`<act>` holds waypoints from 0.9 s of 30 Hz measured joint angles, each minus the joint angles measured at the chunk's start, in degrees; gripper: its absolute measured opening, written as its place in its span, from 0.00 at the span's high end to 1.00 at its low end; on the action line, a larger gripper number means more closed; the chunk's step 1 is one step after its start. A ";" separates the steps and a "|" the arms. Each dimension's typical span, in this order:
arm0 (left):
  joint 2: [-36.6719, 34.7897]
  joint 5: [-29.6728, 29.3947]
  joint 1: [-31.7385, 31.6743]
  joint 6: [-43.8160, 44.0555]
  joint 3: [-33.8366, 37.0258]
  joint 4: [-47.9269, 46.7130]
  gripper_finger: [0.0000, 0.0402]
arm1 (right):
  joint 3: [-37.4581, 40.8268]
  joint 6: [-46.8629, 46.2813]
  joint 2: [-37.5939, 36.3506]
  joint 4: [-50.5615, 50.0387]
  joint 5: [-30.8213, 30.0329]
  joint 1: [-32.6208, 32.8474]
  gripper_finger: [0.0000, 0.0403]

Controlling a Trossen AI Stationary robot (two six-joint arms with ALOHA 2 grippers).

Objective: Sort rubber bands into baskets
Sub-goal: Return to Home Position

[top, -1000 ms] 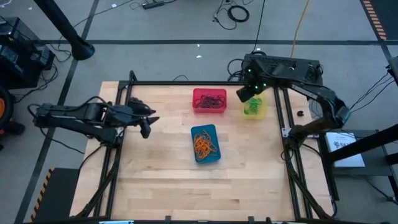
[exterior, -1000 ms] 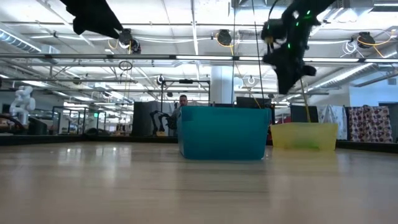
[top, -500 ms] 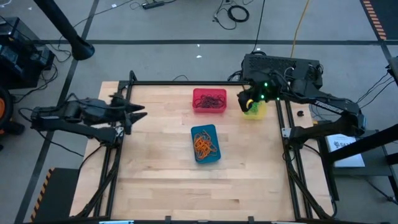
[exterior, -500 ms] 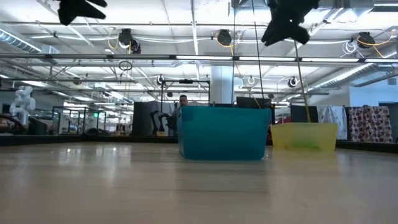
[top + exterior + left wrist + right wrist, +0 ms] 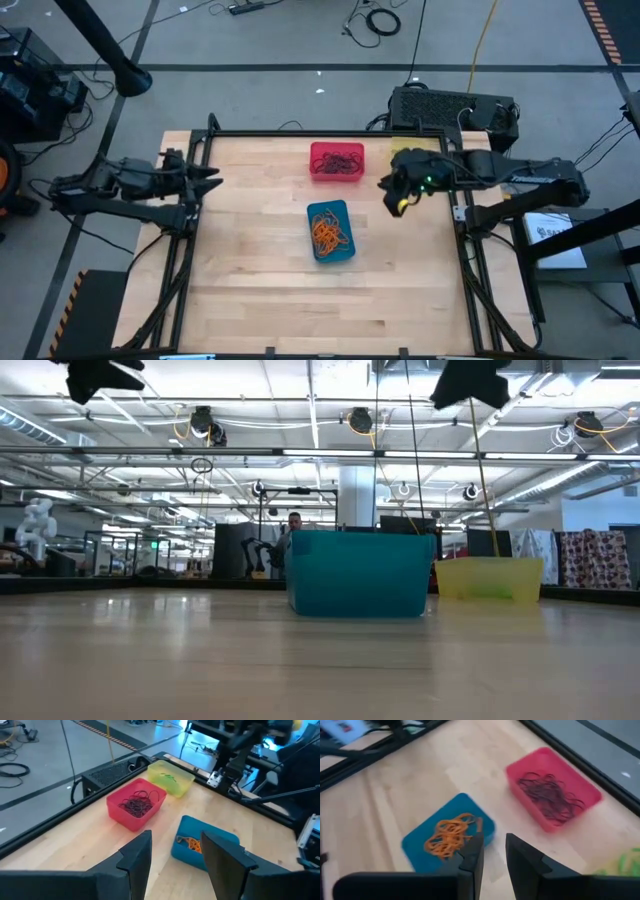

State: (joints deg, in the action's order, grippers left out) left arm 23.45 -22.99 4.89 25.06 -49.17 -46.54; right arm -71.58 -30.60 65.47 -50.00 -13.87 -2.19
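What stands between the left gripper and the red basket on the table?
Nothing visible does. Only bare table lies between the left gripper and the red basket; the blue basket sits off to one side of that line.

Three baskets: red (image 5: pixel 128 818), blue (image 5: pixel 186 858), yellow (image 5: pixel 176 788). Two claws: left (image 5: pixel 175 840), right (image 5: pixel 495 840).

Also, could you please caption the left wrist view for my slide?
Open left gripper looks across the table at red, yellow and blue baskets holding sorted rubber bands.
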 joint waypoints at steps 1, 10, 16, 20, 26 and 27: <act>-0.07 -0.33 0.00 -0.01 0.34 -0.03 0.56 | 0.01 0.20 0.00 0.49 -0.02 1.03 0.82; -0.05 -1.99 0.00 -0.03 6.08 3.27 0.56 | 1.57 6.19 -1.73 5.74 0.00 7.00 0.89; -0.40 0.22 -0.03 -0.43 10.82 10.11 0.56 | 16.47 6.80 -12.01 20.68 0.52 6.89 0.95; -0.32 1.30 -0.04 -3.08 14.72 17.93 0.56 | 28.79 5.19 -20.71 32.73 2.82 5.34 0.98; -0.23 8.85 -1.21 -6.84 21.76 35.02 0.56 | 42.82 3.74 -30.81 47.31 8.45 2.22 1.00; -0.25 10.01 -1.85 -6.80 22.28 35.51 0.56 | 44.43 3.26 -32.32 48.06 8.77 1.61 1.00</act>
State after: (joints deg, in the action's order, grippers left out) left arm 23.20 -12.97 3.03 18.26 -26.89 -11.04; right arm -27.16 -27.34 33.15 -1.94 -5.10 -0.58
